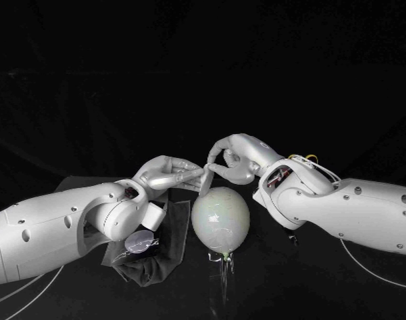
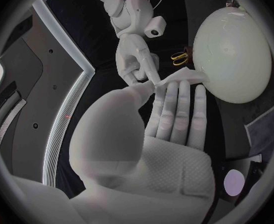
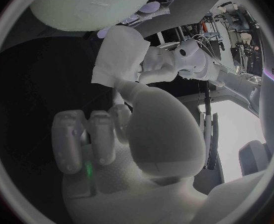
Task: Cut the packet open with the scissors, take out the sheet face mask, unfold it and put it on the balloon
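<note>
L hand (image 1: 169, 175) & R hand (image 1: 233, 157) both pinch mask (image 3: 119, 50) over balloon (image 1: 220, 213); L wrist view picks up scissors (image 2: 180, 58) near balloon.

A black table (image 1: 289, 287) takes up the lower part of the head view, and its far edge is faintly visible against the dark background. On it, left of centre, lies a crumpled dark grey cloth (image 1: 159, 267). A small round pale lilac disc (image 1: 141, 243) rests on the cloth's upper left part. Thin whitish threads lie around the disc, too fine to identify.
</note>
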Action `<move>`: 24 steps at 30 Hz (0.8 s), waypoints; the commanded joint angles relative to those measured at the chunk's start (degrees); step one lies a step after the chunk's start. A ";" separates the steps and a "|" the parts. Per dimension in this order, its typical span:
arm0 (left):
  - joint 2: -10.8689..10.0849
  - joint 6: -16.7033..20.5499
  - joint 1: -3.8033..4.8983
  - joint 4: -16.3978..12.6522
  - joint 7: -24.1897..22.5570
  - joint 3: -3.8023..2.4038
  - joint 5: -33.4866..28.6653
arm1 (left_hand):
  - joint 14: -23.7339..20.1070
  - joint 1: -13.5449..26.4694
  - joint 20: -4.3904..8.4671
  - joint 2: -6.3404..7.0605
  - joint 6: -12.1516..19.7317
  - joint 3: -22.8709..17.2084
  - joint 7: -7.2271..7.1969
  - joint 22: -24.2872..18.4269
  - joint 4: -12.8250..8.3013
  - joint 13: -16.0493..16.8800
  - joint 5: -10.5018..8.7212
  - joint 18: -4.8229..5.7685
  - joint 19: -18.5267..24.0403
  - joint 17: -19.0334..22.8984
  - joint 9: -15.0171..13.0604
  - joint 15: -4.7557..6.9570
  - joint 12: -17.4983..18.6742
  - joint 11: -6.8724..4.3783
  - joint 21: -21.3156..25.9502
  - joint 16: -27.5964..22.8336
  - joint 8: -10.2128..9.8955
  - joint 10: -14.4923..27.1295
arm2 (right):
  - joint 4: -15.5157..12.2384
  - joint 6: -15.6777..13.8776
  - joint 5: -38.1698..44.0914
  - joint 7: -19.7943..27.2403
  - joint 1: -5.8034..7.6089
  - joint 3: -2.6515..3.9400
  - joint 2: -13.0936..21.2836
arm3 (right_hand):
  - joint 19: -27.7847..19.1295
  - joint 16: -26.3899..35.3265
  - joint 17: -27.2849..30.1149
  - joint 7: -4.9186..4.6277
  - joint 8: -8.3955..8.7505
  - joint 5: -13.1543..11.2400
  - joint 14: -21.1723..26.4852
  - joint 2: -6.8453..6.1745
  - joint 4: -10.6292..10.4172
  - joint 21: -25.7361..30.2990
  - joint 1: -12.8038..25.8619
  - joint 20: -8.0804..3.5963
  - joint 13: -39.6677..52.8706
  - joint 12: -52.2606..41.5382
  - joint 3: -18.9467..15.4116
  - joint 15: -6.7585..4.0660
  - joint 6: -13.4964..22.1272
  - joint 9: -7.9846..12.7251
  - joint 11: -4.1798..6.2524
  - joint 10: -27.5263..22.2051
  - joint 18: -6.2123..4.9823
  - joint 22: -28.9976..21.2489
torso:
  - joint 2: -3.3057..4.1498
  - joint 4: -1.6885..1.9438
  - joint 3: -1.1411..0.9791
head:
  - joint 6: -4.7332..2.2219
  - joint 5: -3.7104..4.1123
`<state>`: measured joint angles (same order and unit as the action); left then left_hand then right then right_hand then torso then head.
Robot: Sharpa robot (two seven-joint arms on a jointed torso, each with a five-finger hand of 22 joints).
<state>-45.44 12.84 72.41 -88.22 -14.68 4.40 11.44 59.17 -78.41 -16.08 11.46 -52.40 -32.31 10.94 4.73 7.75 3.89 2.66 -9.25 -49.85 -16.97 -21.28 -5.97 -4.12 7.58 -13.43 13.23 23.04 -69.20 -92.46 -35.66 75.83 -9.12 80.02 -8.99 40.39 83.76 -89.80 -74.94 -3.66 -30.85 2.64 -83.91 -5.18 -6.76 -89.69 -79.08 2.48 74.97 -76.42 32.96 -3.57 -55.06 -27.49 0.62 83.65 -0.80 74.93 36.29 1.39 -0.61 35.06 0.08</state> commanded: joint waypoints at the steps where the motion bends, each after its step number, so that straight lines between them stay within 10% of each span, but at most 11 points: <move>1: 0.04 -0.23 0.07 -0.16 -1.62 -0.08 -0.99 | 0.04 -0.66 -0.27 -0.21 0.15 0.05 -0.32 -0.08 -0.34 0.09 0.12 -1.17 0.24 -0.08 0.06 -0.10 0.24 -0.03 0.28 -0.22 -0.22 0.29 | -0.01 0.85 0.93 -0.35 0.03 0.04 -0.08 | 6.24 -0.20 -15.06 -0.03 -1.24 0.15 -6.09 0.42 -0.13 -0.31 0.15 -0.15 6.61 -0.12 0.34 -0.39 -0.45 -1.40 -0.06 0.48 0.80 15.07 | -0.02 0.01 0.00 | 0.05 0.01; 24: 0.28 0.57 0.08 -0.16 -1.36 -0.09 0.50 | 0.48 -1.12 -0.10 0.42 -0.49 0.79 -0.28 -0.30 -0.65 0.25 0.10 -1.32 -0.75 -0.84 0.06 0.07 -0.05 -0.12 0.24 0.11 -0.22 -0.31 | -0.27 1.23 1.07 -0.48 0.03 0.04 -0.14 | 6.24 -0.20 -15.06 -0.02 -1.27 0.15 -6.09 0.39 -0.08 -0.31 0.19 -0.15 6.72 -0.29 0.37 -0.39 -0.44 -1.41 -0.06 0.56 0.80 15.07 | -0.03 -0.01 -0.04 | 0.08 -0.02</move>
<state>-45.29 13.09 72.41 -88.21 -15.34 4.39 11.26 59.17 -79.65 -16.26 11.43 -52.60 -31.83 10.74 4.49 7.13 4.10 2.66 -9.87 -50.32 -17.78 -21.27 -5.97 -4.14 7.58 -13.43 13.24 23.04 -69.20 -92.64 -35.17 76.03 -9.47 80.01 -9.00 40.30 83.66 -89.80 -74.95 -3.74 -30.85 2.45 -83.91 -5.13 -6.87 -89.63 -78.98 2.57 74.92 -76.42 33.05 -3.57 -55.20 -27.49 0.61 83.61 -0.80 74.90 36.26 1.38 -0.64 35.16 0.01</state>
